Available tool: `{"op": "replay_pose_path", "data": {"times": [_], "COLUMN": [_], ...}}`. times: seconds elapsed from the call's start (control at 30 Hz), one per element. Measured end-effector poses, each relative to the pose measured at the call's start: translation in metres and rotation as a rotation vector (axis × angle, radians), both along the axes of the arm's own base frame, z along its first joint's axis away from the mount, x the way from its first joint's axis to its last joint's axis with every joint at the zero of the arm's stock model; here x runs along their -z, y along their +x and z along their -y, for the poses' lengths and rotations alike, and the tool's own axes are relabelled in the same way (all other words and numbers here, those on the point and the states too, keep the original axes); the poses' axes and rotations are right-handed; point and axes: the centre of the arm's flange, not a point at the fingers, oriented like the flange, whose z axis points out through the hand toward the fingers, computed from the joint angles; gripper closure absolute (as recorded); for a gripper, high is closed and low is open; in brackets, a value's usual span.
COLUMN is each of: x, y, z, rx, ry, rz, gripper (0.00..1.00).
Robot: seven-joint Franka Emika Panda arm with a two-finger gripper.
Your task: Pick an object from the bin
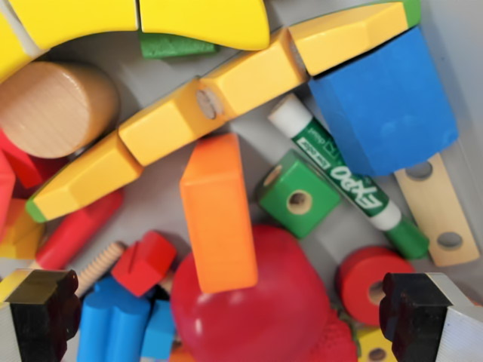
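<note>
The hand is spread wide, its black fingers at seven and five o'clock, holding nothing. Between them sits a red ball with an orange block leaning on it at centre; a green marker lies at three o'clock in the bin.

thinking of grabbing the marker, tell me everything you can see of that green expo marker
The green Expo marker lies flat in the bin, running diagonally from the upper middle toward the lower right of the wrist view. It has a white end at upper left, a green label with white "EXPO" lettering, a white band, then a green cap at lower right. It looks like smooth plastic and is capped. Its upper part lies against the blue block, the green cube sits just beside it, and the cap reaches the tan holed strip.
</note>
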Motion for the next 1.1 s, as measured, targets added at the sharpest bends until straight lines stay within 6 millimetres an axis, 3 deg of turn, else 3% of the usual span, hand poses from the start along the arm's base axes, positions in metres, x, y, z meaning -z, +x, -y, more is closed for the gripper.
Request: {"op": "replay_pose_path", "data": {"times": [0.33, 0.8, 0.83, 1.1], "x": [0.036, 0.058, 0.058, 0.058], "y": [-0.001, -0.001, -0.001, -0.001], "z": [0.000, 0.000, 0.000, 0.000], "rx": [0.000, -0.001, -0.001, -0.001], "ry": [0.000, -0.001, -0.001, -0.001], "rz": [0.000, 0.001, 0.001, 0.002], "gripper": [0.00, 0.00, 1.00, 1.00]}}
